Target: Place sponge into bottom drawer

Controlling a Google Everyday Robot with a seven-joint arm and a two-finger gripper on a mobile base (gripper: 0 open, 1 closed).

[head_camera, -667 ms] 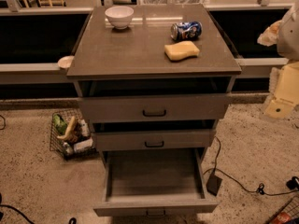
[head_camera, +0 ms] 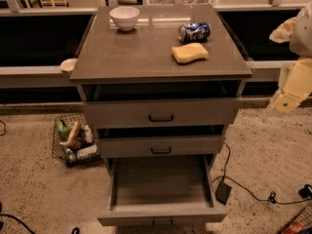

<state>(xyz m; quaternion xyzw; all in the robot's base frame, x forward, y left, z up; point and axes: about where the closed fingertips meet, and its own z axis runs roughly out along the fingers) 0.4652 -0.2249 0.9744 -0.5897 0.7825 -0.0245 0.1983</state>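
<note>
Cabinet (head_camera: 146, 62): grey-brown, three drawers.
Bottom drawer (head_camera: 163, 212): pulled out furthest.
Gripper (head_camera: 286, 94): pale, at the right edge, apart from the cabinet; fully open.
Sponge (head_camera: 189, 52): yellow, on the cabinet top, just before the can.
Can (head_camera: 194, 32): blue, on its side; writing unreadable.

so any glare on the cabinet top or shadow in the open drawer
Camera view: pale glare across the back of the cabinet top beside the bowl; the bottom drawer is lit, shaded toward its back; the end effector at the right edge looks bright.

Arm (head_camera: 298, 79) at right edge, tool (head_camera: 283, 103) pointing down
</note>
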